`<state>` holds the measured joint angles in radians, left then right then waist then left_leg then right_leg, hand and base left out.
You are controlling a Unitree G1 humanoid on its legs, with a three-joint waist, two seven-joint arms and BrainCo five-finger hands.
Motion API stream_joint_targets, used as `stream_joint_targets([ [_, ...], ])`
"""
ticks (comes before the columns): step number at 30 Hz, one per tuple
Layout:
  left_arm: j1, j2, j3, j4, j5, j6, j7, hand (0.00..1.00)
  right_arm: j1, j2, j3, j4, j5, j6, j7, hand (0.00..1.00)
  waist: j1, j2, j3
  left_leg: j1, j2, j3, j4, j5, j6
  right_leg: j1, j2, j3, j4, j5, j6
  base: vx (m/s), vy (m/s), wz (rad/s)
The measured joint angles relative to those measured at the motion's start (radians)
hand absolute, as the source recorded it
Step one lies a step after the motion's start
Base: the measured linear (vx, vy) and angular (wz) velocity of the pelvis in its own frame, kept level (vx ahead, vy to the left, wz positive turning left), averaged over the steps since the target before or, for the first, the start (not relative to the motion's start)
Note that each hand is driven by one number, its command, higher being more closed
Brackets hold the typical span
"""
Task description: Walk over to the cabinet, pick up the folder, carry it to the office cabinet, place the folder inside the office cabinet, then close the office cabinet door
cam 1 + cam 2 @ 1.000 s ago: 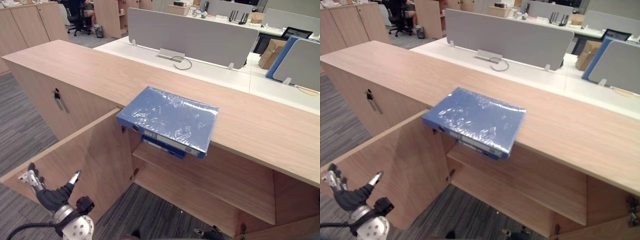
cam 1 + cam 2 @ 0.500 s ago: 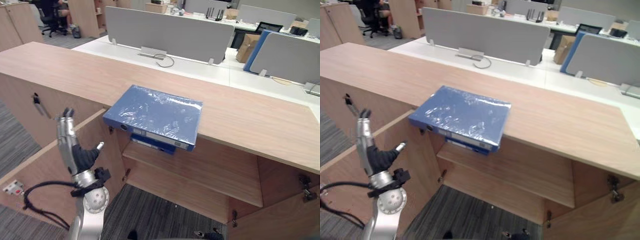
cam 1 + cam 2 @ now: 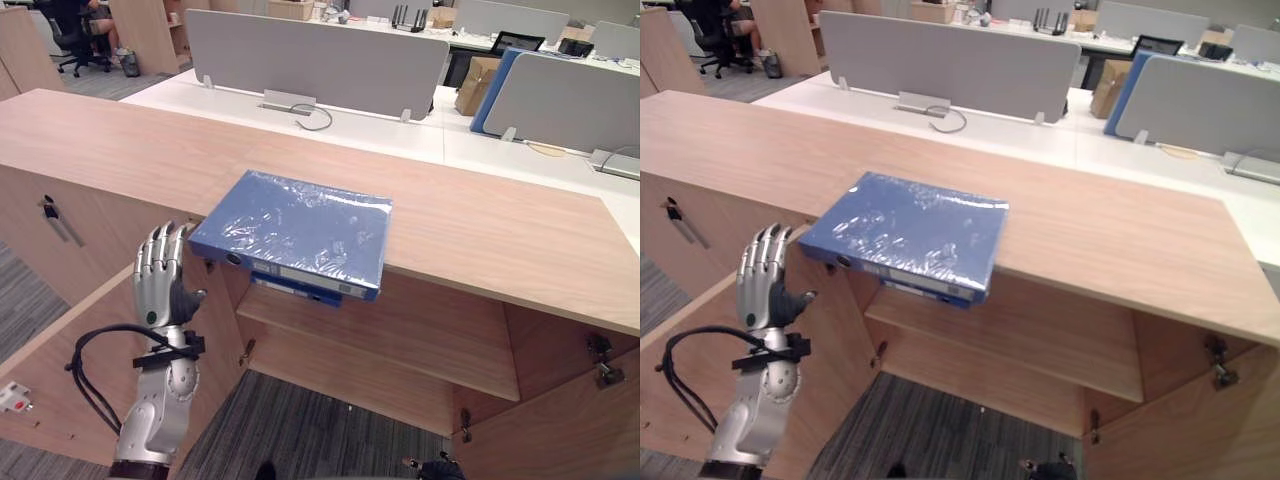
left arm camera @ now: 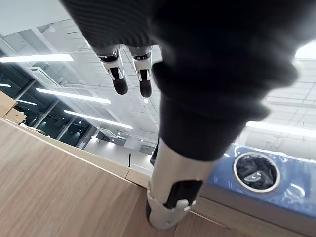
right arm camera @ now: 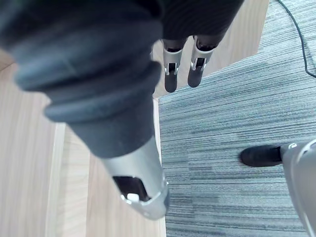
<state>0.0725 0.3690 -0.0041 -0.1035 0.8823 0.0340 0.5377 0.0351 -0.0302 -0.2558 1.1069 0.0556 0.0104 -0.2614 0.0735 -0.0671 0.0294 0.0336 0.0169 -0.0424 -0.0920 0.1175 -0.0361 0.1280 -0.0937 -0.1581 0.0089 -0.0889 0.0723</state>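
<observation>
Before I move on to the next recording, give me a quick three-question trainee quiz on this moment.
1. True or false: the left hand is gripping the blue folder.
2. Where does the blue folder lie? A) flat on the cabinet top, overhanging its front edge; B) on the carpet; C) upright on the inside shelf.
3. Fill in: the cabinet door beside the left hand is ___.

Key: 1 false, its straight fingers are raised beside the folder, apart from it; 2 A; 3 open.
</observation>
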Motion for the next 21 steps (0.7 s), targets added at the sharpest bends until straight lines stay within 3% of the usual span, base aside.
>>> stream_joint_targets([
  [12, -0.125, 0.079, -0.095, 0.142, 0.023, -0.003, -0.042, 0.00, -0.030, -0.017, -0.039, 0.024, -0.037, 0.001, 0.021, 0.00, -0.023, 0.011, 0.007, 0.004, -0.011, 0.007, 0.004, -0.005, 0.005, 0.009, -0.009, 0.003, -0.017, 0.004, -0.006, 0.00, 0.000, 0.00],
  [21, -0.190, 0.087, -0.144, 0.181, 0.024, -0.003, -0.047, 0.00, -0.053, -0.046, -0.071, 0.027, -0.037, 0.004, 0.022, 0.00, -0.036, 0.026, 0.014, 0.005, -0.012, 0.013, 0.004, -0.006, 0.006, 0.012, -0.009, 0.006, -0.028, 0.010, -0.014, 0.00, 0.001, -0.01],
])
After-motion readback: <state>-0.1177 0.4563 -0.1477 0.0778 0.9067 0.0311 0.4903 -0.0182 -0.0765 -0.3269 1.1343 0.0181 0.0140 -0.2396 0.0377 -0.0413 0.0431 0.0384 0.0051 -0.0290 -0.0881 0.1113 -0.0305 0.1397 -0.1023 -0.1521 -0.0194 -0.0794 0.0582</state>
